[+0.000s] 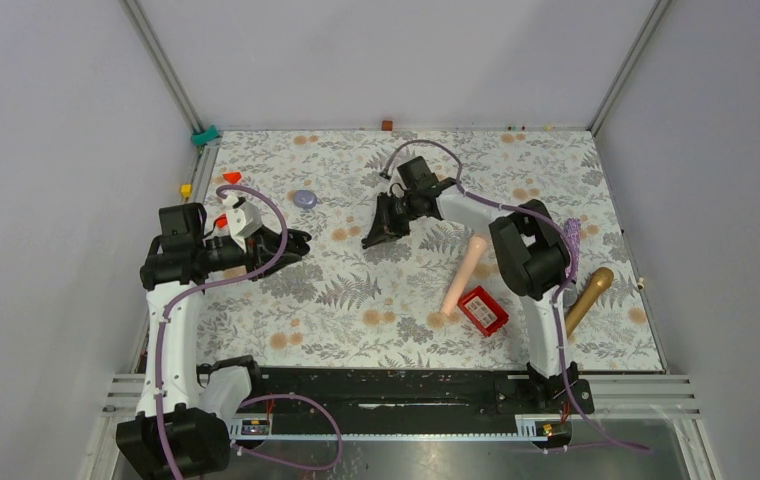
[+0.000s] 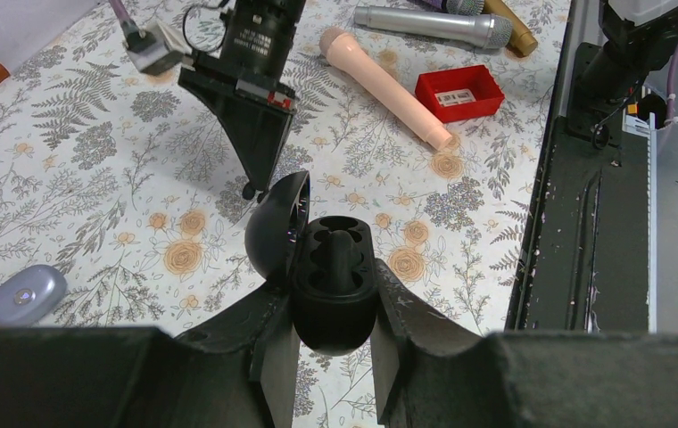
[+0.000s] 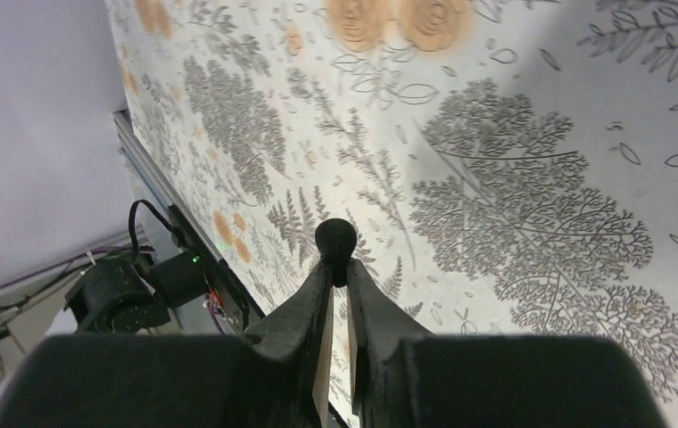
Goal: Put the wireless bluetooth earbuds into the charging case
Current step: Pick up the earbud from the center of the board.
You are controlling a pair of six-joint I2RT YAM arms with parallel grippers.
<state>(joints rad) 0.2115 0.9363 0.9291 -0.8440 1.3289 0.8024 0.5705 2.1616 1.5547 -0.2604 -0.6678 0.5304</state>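
My left gripper [image 2: 331, 299] is shut on the charging case [image 2: 334, 312], a glossy black oval held above the table with its lid [image 2: 275, 234] swung open to the left. The wells inside are dark and I cannot tell whether a bud sits in them. My right gripper [image 3: 337, 267] is shut on one tiny black earbud [image 3: 335, 239] at its fingertips, over the floral cloth. In the left wrist view the right gripper [image 2: 251, 183] points down just beyond the open lid, the bud [image 2: 248, 191] at its tip. From above, the left gripper [image 1: 296, 243] and the right gripper [image 1: 371, 238] are close together.
A lavender dome [image 1: 305, 199] lies behind the left gripper. A pink cylinder [image 1: 464, 275], a red box [image 1: 483, 310] and a gold microphone [image 1: 589, 298] lie to the right. Small red blocks [image 1: 232, 177] sit at the far left. A black rail [image 1: 396, 395] runs along the near edge.
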